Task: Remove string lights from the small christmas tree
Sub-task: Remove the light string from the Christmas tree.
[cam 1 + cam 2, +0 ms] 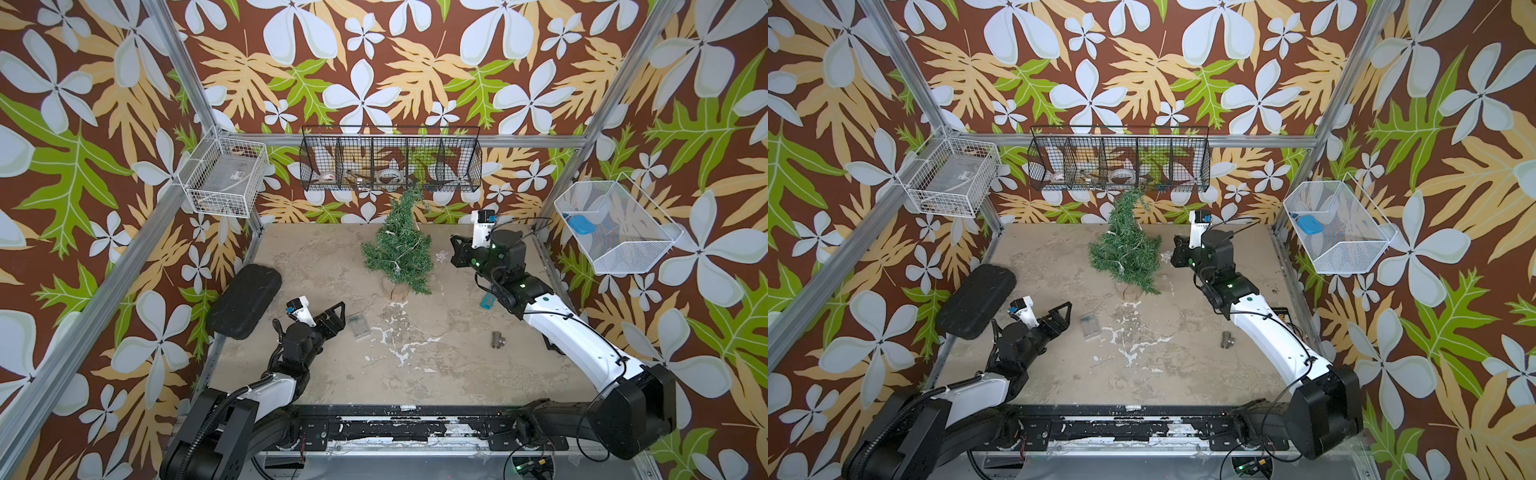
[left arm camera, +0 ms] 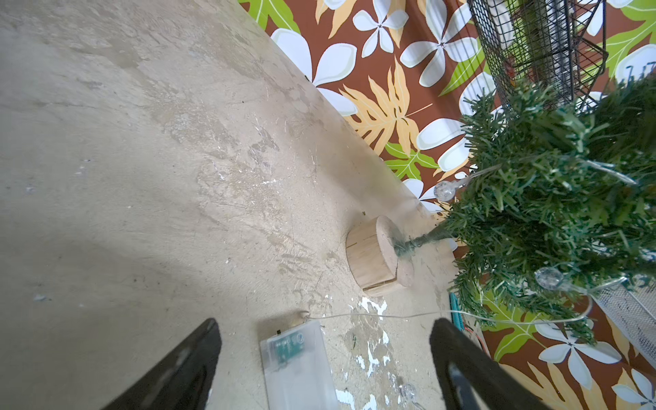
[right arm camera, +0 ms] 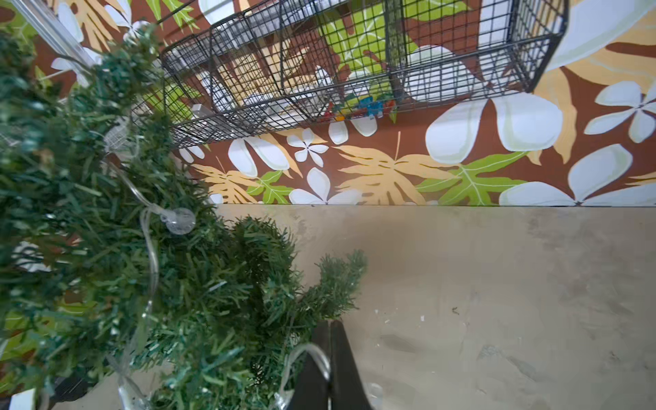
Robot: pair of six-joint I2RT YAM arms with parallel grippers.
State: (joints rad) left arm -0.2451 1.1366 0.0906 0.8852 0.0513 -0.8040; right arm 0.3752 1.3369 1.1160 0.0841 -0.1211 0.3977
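Right wrist view: the right pincer (image 3: 329, 328) is pressed together, pinching a loop of the string lights (image 3: 152, 248), whose wire and bulbs drape the small christmas tree (image 3: 88, 230) just beside it. Meanwhile the left pincer (image 2: 324, 321) stands spread, with the lights' clear battery box (image 2: 296, 365) lying on the table (image 2: 106, 177) between its jaws.

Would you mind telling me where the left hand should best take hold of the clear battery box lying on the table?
Across its two long sides, near the middle, coming down from above: the battery box lies flat on the table, and the open left hand points across its length. I would stay off the end where the wire leaves toward the small christmas tree.
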